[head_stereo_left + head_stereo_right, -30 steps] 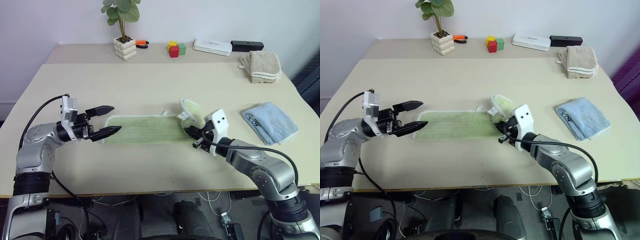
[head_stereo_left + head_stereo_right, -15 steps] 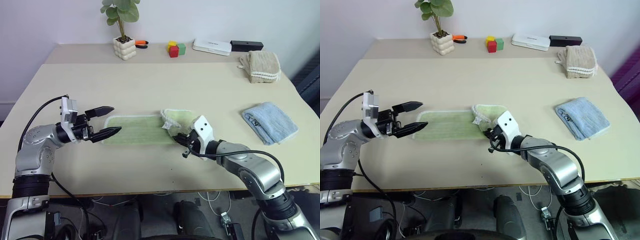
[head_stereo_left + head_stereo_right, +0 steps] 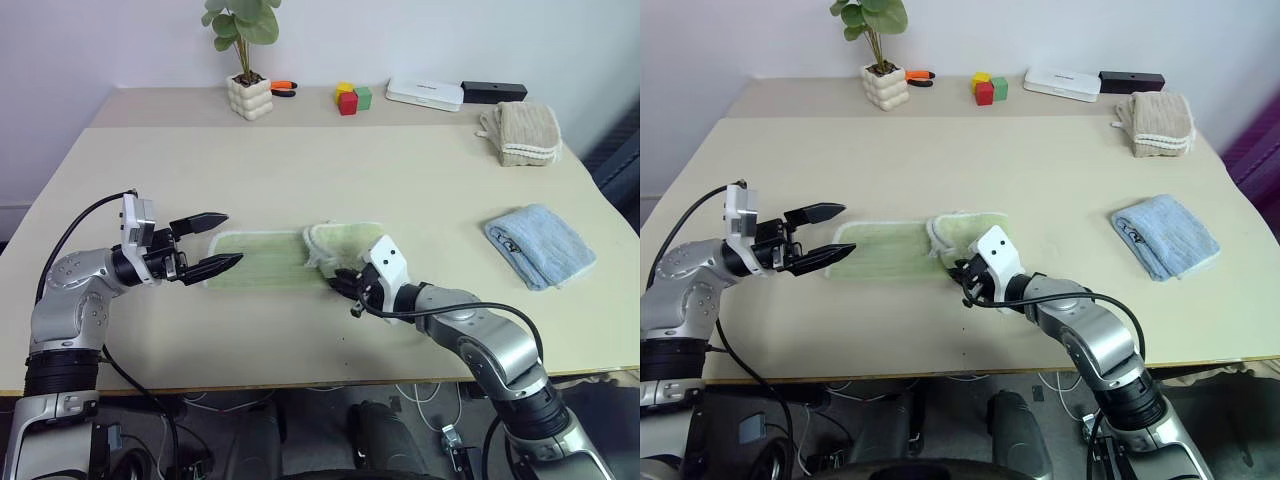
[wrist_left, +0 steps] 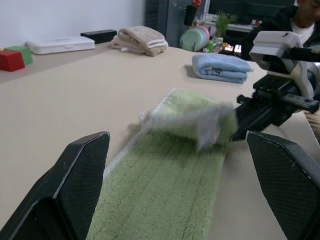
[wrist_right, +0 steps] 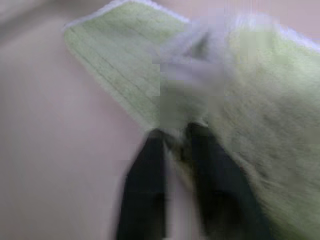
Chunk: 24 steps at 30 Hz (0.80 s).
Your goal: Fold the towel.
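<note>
The light green towel [image 3: 255,262] lies flat in the middle of the table [image 3: 300,170]. Its right end [image 3: 345,240] is folded back over itself toward the left, and the flap [image 4: 192,122] looks blurred. My right gripper [image 3: 345,284] rests low at the near left corner of that fold. Its fingers stand slightly apart, with the towel's edge just past the tips [image 5: 175,137]. At the towel's left end my left gripper [image 3: 235,237] hovers level and wide open, holding nothing, with the cloth stretching away between its fingers [image 4: 85,170].
A light blue folded towel [image 3: 540,245] lies at the right and a beige folded towel [image 3: 528,133] at the back right. Along the back stand a potted plant [image 3: 249,97], coloured blocks [image 3: 352,98], a white box [image 3: 425,93] and a black box [image 3: 494,91].
My right gripper carried the towel's right end leftward, laying it over the flat part, and its fingers have parted. The left arm has not moved.
</note>
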Motion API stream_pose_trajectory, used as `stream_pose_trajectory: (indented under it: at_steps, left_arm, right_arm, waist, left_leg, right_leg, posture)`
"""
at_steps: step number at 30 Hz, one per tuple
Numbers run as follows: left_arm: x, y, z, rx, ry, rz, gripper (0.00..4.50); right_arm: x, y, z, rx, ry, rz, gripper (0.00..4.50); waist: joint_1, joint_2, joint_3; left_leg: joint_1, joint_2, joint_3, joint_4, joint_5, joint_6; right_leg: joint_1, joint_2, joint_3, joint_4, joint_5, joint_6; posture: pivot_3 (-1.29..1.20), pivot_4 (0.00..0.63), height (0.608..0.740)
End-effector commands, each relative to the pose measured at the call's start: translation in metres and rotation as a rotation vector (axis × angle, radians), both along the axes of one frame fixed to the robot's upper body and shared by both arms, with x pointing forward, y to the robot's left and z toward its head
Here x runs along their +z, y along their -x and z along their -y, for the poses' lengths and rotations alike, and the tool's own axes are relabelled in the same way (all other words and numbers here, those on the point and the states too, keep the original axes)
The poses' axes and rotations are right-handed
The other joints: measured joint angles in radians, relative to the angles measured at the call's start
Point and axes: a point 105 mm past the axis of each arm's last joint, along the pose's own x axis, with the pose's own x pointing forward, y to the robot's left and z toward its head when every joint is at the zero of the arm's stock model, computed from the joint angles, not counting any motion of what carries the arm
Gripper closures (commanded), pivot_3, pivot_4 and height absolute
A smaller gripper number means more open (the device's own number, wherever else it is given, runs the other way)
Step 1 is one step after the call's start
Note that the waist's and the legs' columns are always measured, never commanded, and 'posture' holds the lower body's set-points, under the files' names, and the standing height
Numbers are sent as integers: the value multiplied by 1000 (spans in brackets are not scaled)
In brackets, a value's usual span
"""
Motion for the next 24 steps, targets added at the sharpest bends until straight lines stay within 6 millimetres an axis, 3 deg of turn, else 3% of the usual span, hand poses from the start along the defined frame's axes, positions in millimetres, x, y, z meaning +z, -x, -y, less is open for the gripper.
stream_pose_trajectory:
  at_steps: [1, 4, 5, 8, 11, 15, 18, 21, 24]
  left_arm:
    - [11, 2, -1, -1, -5, 46, 0]
    - [11, 2, -1, -1, -6, 47, 0]
    - [11, 2, -1, 0, -7, 47, 0]
    - [11, 1, -2, 1, -7, 46, 0]
    - [10, 0, -1, 1, -7, 45, 0]
    - [11, -2, 2, -5, -2, 46, 0]
    - [10, -2, 2, -6, -1, 45, 0]
    - [10, -1, 2, -5, -2, 42, 0]
    - [9, 0, 2, -2, -2, 39, 0]
  right_arm:
    - [18, -7, -3, -22, -53, 53, 1777]
    - [24, -7, -2, -17, -70, 64, 272]
    - [28, -7, 0, -16, -80, 74, 24]
    - [51, -11, 9, -20, -172, 109, 24]
    - [91, -17, 22, -48, -337, 226, 965]
    - [91, -28, 25, -97, -371, 211, 2939]
    - [85, -50, 36, -237, -350, 246, 4315]
    - [71, -71, 52, -373, -306, 277, 4415]
    - [51, -80, 52, -417, -285, 280, 4415]
  waist:
    - [0, 0, 0]
    - [0, 0, 0]
    - [1, 0, 0]
    - [1, 0, 0]
    - [1, 0, 0]
    - [-1, 0, 0]
    - [-2, 0, 0]
    - [-3, 0, 0]
    - [-2, 0, 0]
  left_leg:
    - [0, 0, 0, 0, 0, 0]
    - [0, 0, 0, 0, 0, 0]
    - [0, 0, 0, 0, 0, 0]
    - [0, 0, 0, 0, 0, 0]
    - [0, 0, 0, 0, 0, 0]
    - [0, 0, 0, -1, 0, 0]
    - [0, 0, 0, -1, 0, 0]
    - [0, 0, 0, -1, 0, 0]
    - [0, 0, 0, -1, 0, 0]
  right_leg:
    - [0, 0, 0, 0, 0, 0]
    - [0, 0, 0, 0, 0, 0]
    - [0, 0, 0, 0, 0, 0]
    - [0, 0, 0, 0, 0, 0]
    - [0, 0, 0, 0, 0, 0]
    - [0, 0, 0, 0, 0, 1]
    - [0, 0, -1, 1, 1, 1]
    - [0, 0, 0, 1, 0, 1]
    - [0, 0, -1, 1, 0, 1]
  posture:
    - [0, 150, 740]
    - [0, 150, 740]
    - [0, 150, 740]
    - [0, 150, 740]
    - [0, 150, 740]
    - [0, 150, 740]
    - [0, 150, 740]
    - [0, 150, 740]
    - [0, 150, 740]
